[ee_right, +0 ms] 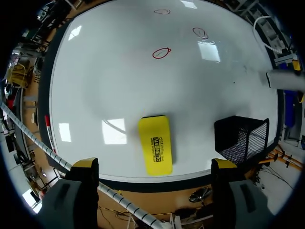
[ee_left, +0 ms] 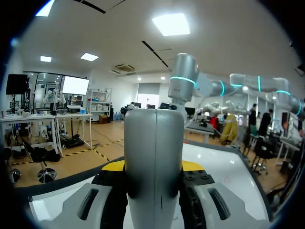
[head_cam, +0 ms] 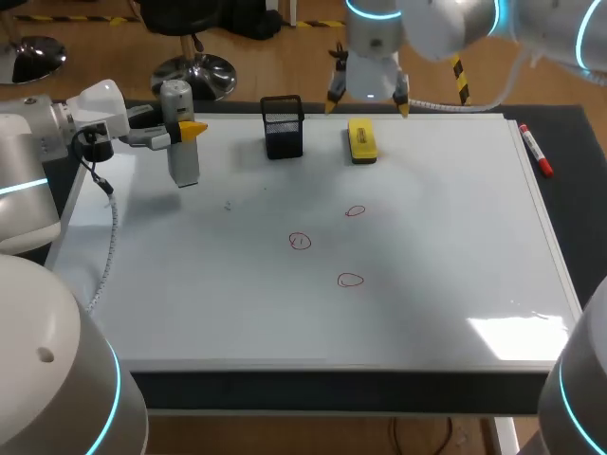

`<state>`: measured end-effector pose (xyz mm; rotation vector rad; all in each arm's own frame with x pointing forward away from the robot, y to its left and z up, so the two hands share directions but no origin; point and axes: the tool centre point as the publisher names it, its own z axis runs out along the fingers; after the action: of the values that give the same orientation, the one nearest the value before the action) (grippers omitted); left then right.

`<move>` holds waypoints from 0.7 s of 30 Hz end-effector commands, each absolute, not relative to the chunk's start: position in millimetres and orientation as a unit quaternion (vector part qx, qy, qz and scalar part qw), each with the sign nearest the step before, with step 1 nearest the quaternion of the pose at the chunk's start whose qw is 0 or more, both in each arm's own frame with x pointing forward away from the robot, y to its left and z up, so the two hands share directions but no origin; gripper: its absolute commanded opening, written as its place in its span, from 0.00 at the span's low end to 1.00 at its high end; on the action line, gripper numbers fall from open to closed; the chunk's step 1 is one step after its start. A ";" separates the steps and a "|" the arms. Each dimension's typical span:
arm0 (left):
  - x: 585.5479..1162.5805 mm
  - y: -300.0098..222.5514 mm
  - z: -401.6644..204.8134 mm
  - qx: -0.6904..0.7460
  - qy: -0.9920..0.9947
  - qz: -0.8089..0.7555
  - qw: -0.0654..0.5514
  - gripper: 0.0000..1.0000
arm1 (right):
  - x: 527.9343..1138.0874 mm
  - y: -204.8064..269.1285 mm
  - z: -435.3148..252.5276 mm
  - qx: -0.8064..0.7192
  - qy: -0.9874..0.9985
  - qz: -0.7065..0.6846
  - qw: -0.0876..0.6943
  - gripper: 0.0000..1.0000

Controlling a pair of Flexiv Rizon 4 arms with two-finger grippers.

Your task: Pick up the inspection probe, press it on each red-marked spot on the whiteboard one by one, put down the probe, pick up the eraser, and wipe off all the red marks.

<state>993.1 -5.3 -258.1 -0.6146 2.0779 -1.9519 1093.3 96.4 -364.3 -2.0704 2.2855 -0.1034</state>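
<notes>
Clamping from two sides, the yellow fingertips (ee_left: 114, 166) of the left gripper (ee_left: 153, 167) are pressed against the inspection probe (ee_left: 153, 148). Probe: smooth grey cylinder, seam down its face, held upright over the far left corner of the whiteboard (head_cam: 427, 237). Right gripper (head_cam: 367, 102) is spread wide, nothing held, poised above the yellow eraser (head_cam: 361, 139). Eraser is laid flat near the far edge, beside a black mesh holder (head_cam: 284, 126). Three red circles (head_cam: 300, 241) are seen mid-board, well apart from the probe.

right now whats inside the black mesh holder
Nothing sticks out of the black mesh holder, and what shows of its inside looks empty. Its floor is hidden behind its own wall. The probe is outside it, held in the left claw.
</notes>
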 end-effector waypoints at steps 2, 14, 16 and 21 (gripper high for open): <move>993.3 -5.3 -256.9 -0.210 0.708 -0.665 0.112 0.00 | 1092.5 94.8 -368.0 -0.680 0.732 -0.019 0.035 1.00; 993.3 -5.3 -256.9 -0.210 0.708 -0.665 0.112 0.00 | 1091.4 104.6 -381.9 -0.686 0.727 0.008 0.031 1.00; 993.3 -5.3 -256.9 -0.210 0.708 -0.665 0.112 0.00 | 1091.5 105.0 -384.3 -0.685 0.727 0.010 0.029 1.00; 993.3 -5.3 -256.9 -0.210 0.708 -0.665 0.112 0.00 | 1092.1 108.4 -389.4 -0.692 0.722 0.011 0.029 1.00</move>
<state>993.1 -5.3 -258.1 -0.6147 2.0778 -1.9518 1087.6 105.4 -386.2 -2.1239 2.2246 0.0314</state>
